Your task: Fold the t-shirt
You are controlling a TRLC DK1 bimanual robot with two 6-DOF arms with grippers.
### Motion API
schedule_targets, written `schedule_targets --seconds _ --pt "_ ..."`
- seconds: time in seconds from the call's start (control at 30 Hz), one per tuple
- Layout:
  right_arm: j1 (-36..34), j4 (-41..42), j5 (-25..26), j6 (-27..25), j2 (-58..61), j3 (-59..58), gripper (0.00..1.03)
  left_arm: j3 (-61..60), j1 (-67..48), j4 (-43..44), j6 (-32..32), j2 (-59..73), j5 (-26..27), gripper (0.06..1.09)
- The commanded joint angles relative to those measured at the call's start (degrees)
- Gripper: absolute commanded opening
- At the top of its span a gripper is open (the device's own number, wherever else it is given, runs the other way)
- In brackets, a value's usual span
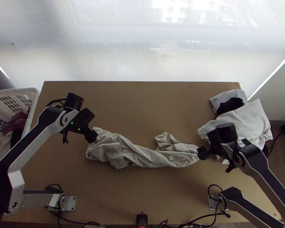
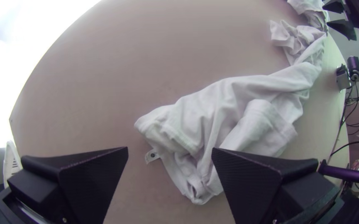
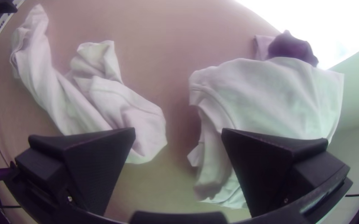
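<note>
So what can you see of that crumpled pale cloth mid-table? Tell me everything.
The crumpled cloth is off-white, soft-looking, probably a garment. It lies bunched and twisted lengthwise on the table, a shorter piece jutting out from it. A small tab with a dark dot sits at its left end. The left hand and right hand are open at its two ends; neither grips it.

Daylight glows through pale blinds [image 1: 142,49] beyond the table [image 1: 142,110].
</note>
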Motion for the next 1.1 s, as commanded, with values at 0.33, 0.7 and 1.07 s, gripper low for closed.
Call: schedule_targets --seconds 0.33,0.7,1.07 --pt "7.2 3.0 -3.2 0.8 11.8 -2.2 0.96 -12.7 9.2 6.6 7.2 -3.7 -2.6 1.02" --pt "9.0 -7.9 -3.7 -1.2 9.8 2.6 0.98 -8.9 7.1 4.3 4.8 -5.2 -2.2 0.90" --pt "9.8 -11.9 -9.4 -0.9 9.2 2.8 0.98 -3.7 1.1 -1.3 1.3 -5.9 0.0 0.95"
